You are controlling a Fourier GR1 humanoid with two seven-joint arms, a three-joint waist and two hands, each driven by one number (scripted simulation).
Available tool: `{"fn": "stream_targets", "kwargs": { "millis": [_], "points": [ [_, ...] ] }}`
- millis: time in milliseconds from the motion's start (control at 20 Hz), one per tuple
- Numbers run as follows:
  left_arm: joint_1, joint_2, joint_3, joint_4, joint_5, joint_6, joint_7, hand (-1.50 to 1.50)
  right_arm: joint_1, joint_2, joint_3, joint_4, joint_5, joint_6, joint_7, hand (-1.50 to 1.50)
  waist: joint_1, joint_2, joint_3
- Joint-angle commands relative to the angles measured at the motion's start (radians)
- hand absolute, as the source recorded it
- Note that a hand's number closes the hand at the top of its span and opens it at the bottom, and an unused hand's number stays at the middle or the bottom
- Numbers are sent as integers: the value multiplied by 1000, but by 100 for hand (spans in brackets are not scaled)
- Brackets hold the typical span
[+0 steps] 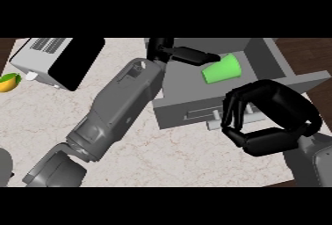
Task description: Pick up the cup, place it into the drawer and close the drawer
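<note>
One cup (221, 70), green, lying tilted inside the open drawer (194, 94), toward its far right part, mouth pointing far-right.

One drawer, grey, pulled out toward the near side, its front panel with one handle (207, 114) facing near; its right wall (276, 59) runs far to near beside the cup.

Left hand (185, 53): one, black, at the far edge of the drawer, fingers stretched out to the right with their tips just beside the cup; whether they touch it cannot be told. It grasps nothing visible. Its grey forearm (120, 110) crosses the counter diagonally from the near left.

Right hand (269, 116): one, black, over the drawer's near right corner, fingers and thumb curled into a ring with nothing inside it, covering part of the front panel.

One counter (175, 154), pale marbled, with bare surface near the drawer front between the two arms.

One toaster (55, 59), far left, white and black.

One yellow-green fruit (9, 82), at the left edge, near the toaster.
</note>
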Motion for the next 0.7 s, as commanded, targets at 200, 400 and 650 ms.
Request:
{"fn": "stream_targets", "kwargs": {
  "millis": [200,400,650],
  "points": [
    [-3,0,8,25,79,50,-62,-150,88,-144,87,-17,206,91,56,-150,82,-20,1],
    [55,0,14,20,101,24,-116,-150,92,-133,162,-5,480,-1,-9,-150,126,-23,1],
    [85,0,42,3,101,-28,-150,-150,122,-113,221,221,684,-114,-165,-150,179,-26,2]
  ]
}}
